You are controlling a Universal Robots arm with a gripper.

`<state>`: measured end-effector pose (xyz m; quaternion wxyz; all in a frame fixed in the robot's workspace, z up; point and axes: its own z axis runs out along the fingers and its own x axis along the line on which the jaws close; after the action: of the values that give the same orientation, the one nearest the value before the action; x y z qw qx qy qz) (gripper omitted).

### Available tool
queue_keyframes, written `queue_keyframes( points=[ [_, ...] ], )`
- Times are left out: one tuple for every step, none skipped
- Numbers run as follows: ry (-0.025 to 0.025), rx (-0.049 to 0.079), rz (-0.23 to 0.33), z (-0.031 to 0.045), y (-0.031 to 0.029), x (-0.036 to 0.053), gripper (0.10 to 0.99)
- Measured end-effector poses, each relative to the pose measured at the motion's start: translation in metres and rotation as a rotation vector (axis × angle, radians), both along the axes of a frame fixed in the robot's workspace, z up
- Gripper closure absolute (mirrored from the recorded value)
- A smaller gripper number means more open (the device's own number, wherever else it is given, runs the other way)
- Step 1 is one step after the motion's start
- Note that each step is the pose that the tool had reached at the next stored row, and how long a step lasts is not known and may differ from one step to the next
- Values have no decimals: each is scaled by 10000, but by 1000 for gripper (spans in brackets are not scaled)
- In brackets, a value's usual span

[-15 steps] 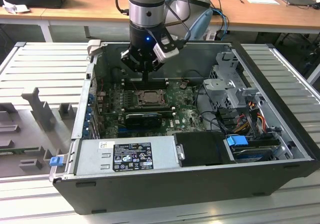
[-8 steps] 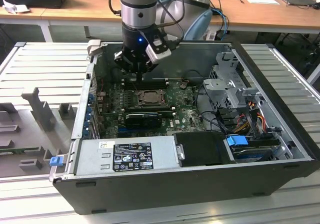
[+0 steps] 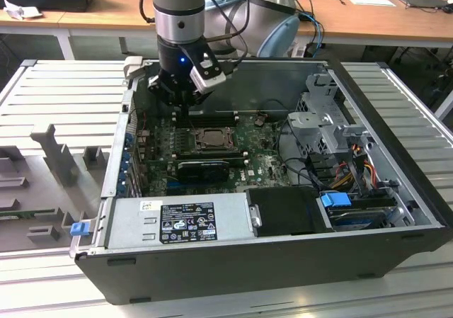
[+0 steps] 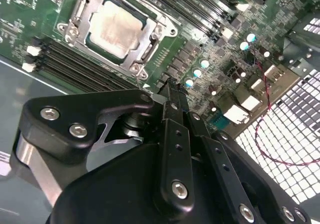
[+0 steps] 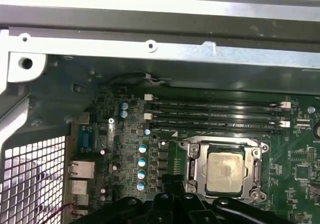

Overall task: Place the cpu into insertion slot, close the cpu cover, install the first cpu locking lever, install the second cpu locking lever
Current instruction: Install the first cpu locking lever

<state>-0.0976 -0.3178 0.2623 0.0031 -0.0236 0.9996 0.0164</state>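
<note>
- Exterior view: an open computer case lay on its side, with the green board flat on its floor.
- The slot sat in the middle of the board. In the second wrist view the cpu lay seated in it, pale face up.
- The cover lay flat over the cpu in the first wrist view, and the chip showed through its window. I could not tell whether the levers were latched.
- The case also held a power supply along the near wall, a drive cage at the exterior view's right, and a black card just in front of the slot.
- The case rested on a ribbed metal bench. A grey fixture stood on it at the exterior view's left, and wooden desks ran behind.
- The claw hung over the board's far side, above the memory slots and apart from the cpu. Its fingers were closed together with nothing between them.
- A thin red wire looped over the vented wall near the claw. A blue clip stuck out at the case's near corner.
</note>
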Motion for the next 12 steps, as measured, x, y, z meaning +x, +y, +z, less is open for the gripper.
queue_keyframes(
  points=[
    [1, 0, 1, -1, 1, -13, 980],
    [1, -1, 1, -4, 5, -36, 980],
    [2, -2, 2, -6, 8, -47, 980],
    [3, -3, 1, -7, 10, -58, 980],
    [3, -2, 1, -9, 15, -69, 980],
    [1, -1, 0, -12, 19, -80, 980],
    [1, -1, 0, -19, 28, -92, 980],
    [1, 0, 0, -25, 33, -98, 980],
    [1, -1, 1, -31, 38, -104, 980],
    [1, -1, 1, -35, 43, -108, 980],
    [2, -1, 2, -39, 50, -116, 980],
    [2, -1, 1, -42, 63, -127, 980]
  ],
)
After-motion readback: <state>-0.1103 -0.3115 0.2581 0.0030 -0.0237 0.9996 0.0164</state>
